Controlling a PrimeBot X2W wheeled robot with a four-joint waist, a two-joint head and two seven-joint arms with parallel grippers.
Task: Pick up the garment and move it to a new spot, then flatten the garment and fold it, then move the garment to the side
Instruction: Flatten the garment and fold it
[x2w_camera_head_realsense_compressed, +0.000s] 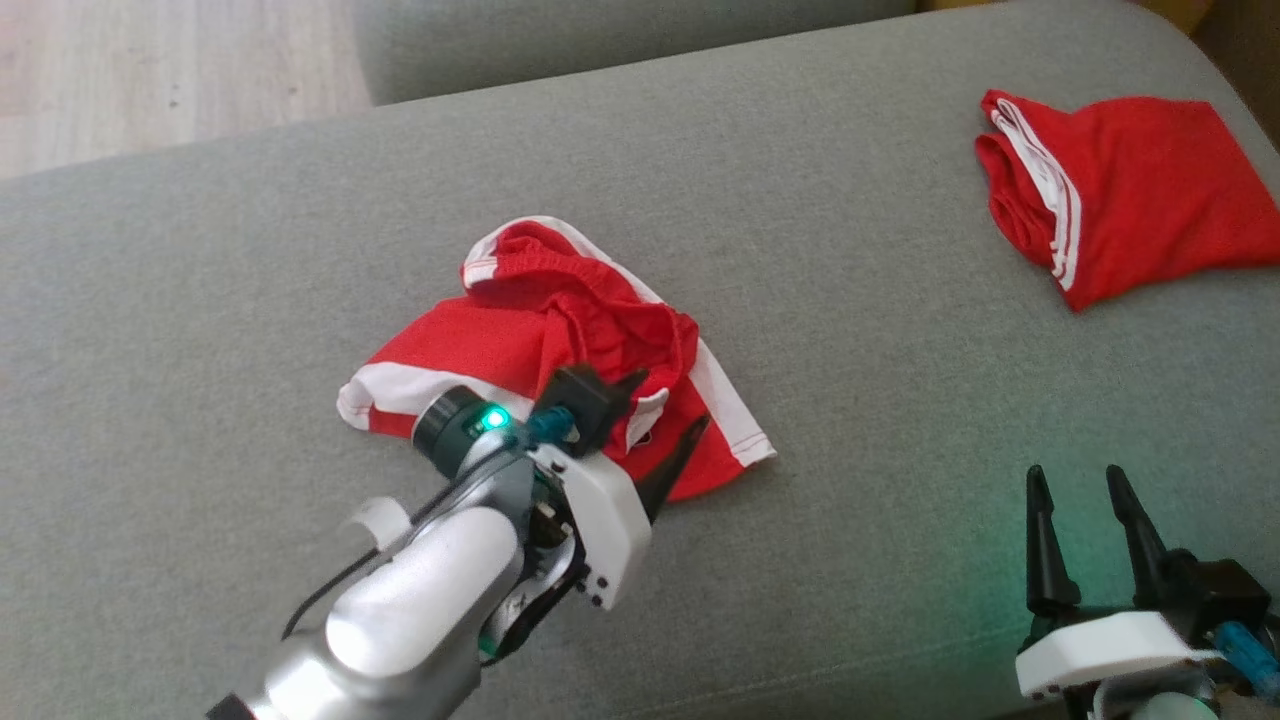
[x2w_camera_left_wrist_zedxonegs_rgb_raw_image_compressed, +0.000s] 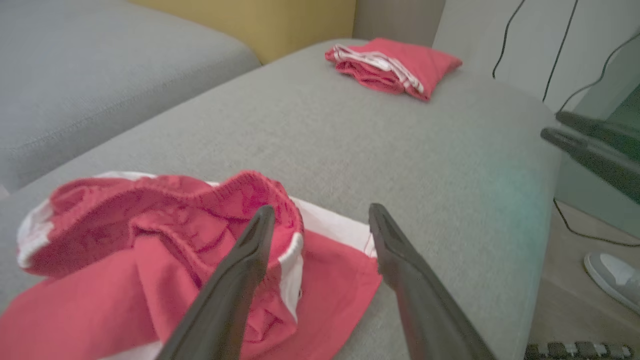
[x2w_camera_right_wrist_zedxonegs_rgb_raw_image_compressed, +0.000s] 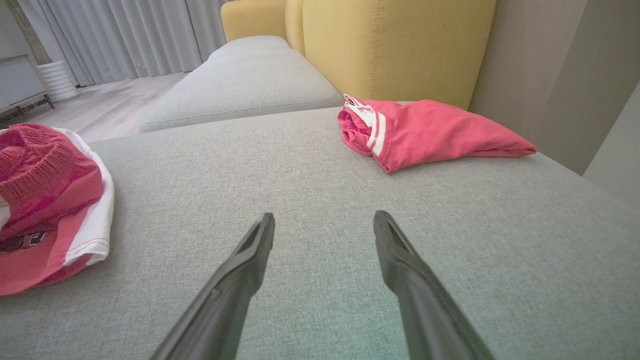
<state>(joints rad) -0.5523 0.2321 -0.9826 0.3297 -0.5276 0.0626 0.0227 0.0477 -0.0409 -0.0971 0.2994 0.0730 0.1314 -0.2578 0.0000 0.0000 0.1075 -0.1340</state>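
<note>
Crumpled garment (x2w_camera_head_realsense_compressed: 545, 330), red w/ white trim, lies mid grey cushion (x2w_camera_head_realsense_compressed: 850, 400), well clear of every edge. Heap is widest left-to-right in head view. Elastic waistband is bunched up at the far side, and a flat white-edged hem corner points near-right, toward the right end effector (x2w_camera_head_realsense_compressed: 1074, 472).

Left end effector (x2w_camera_head_realsense_compressed: 672, 400) is over the garment's near-right part, fingers spread wide, no cloth pinched btwn them. In left wrist view one finger overlaps the red cloth, the other sits at the white hem edge. Can't tell if either touches.

Right end effector is open too, empty, low over bare cushion at near right, well apart from both garments.

Room: a wide bare stretch of cushion btwn the crumpled garment and the folded red garment (x2w_camera_head_realsense_compressed: 1140, 190) at far right, which is close to the cushion's right edge. Bare cushion also left of the heap and in front of it. Far edge meets a 2nd grey cushion (x2w_camera_head_realsense_compressed: 600, 40), w/ wood floor (x2w_camera_head_realsense_compressed: 150, 70) beyond at far left.
</note>
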